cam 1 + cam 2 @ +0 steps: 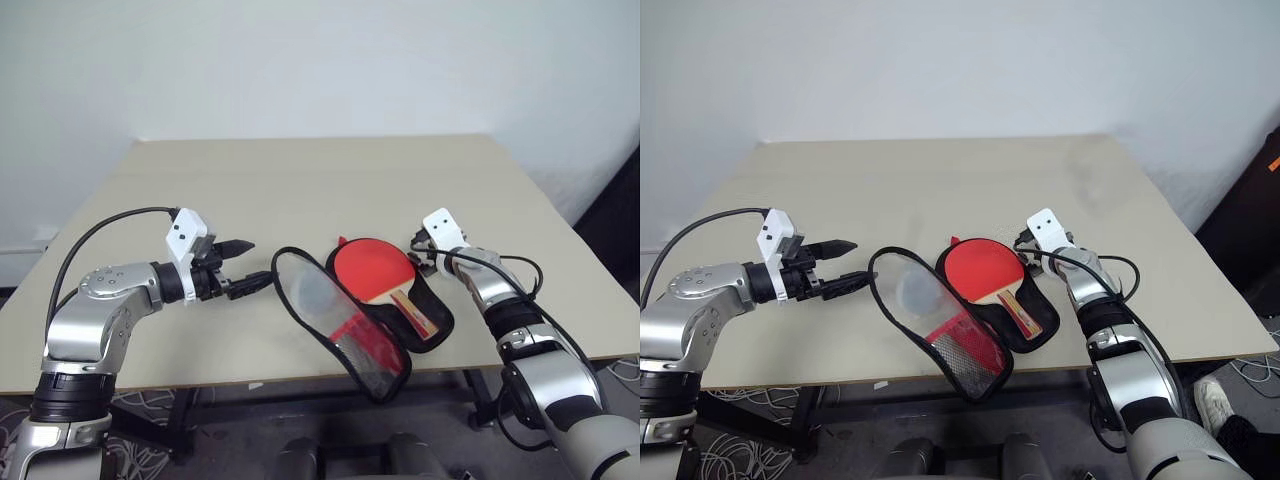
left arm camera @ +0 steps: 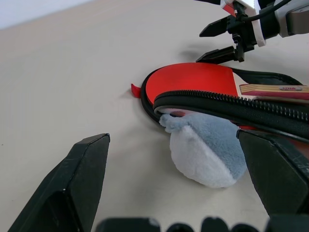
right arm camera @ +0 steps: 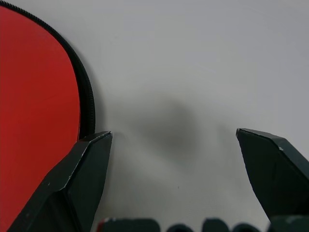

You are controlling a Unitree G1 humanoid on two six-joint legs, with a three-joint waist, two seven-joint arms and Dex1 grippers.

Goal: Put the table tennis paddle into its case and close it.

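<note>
red fabric marks the case (image 1: 345,325), which lies unzipped near the front edge of the tan table (image 1: 300,175), its flap folded out toward the robot's left with the mesh pocket (black, over red) facing up. the paddle (image 1: 378,275) rests in the black-lined half, red face toward the far side, striped handle pointing to the front. the left gripper (image 1: 245,265) hovers just left of the flap, fingers spread, holding nothing. the right gripper (image 1: 418,252) sits beside the paddle's face, also spread and empty.
</note>
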